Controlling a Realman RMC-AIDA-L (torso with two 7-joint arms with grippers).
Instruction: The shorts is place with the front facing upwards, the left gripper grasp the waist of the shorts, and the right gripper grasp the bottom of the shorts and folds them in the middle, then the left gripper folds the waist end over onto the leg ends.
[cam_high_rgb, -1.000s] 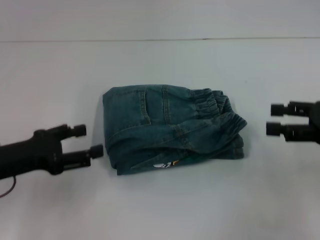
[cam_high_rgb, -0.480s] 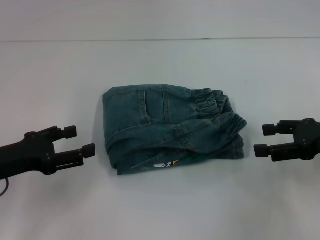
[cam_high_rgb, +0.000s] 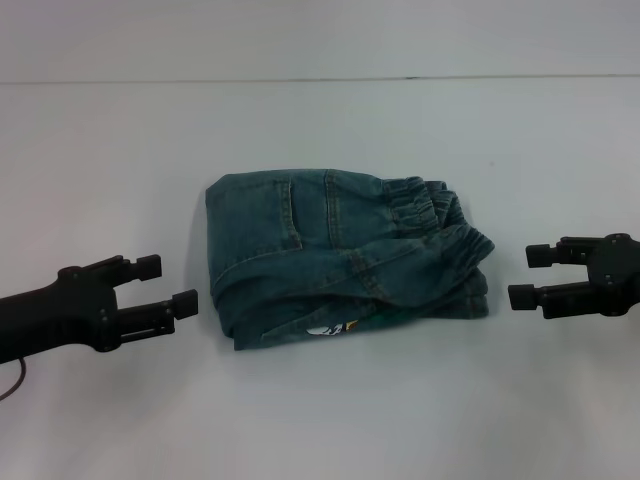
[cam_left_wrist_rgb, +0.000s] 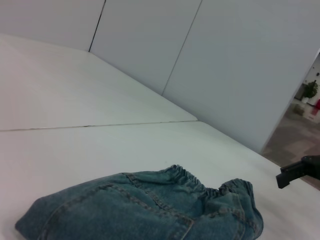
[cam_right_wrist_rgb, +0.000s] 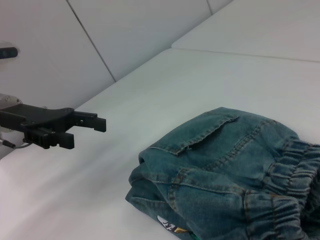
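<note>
The denim shorts (cam_high_rgb: 345, 257) lie folded into a compact bundle in the middle of the white table, elastic waistband (cam_high_rgb: 430, 215) on top toward the right side. They also show in the left wrist view (cam_left_wrist_rgb: 145, 210) and the right wrist view (cam_right_wrist_rgb: 235, 170). My left gripper (cam_high_rgb: 167, 283) hovers open just left of the bundle, holding nothing. My right gripper (cam_high_rgb: 528, 275) hovers open just right of the waistband, also holding nothing. Across the table the left gripper (cam_right_wrist_rgb: 85, 131) shows in the right wrist view, and a tip of the right gripper (cam_left_wrist_rgb: 295, 172) in the left wrist view.
The white table (cam_high_rgb: 320, 420) stretches all around the bundle, with a seam line (cam_high_rgb: 320, 78) across the back. Pale wall panels (cam_left_wrist_rgb: 225, 55) stand behind the table.
Over the last second the right gripper dropped lower and now hovers higher than the bundle. The left gripper pulled back left and down, then edged slightly right again. The shorts stayed still.
</note>
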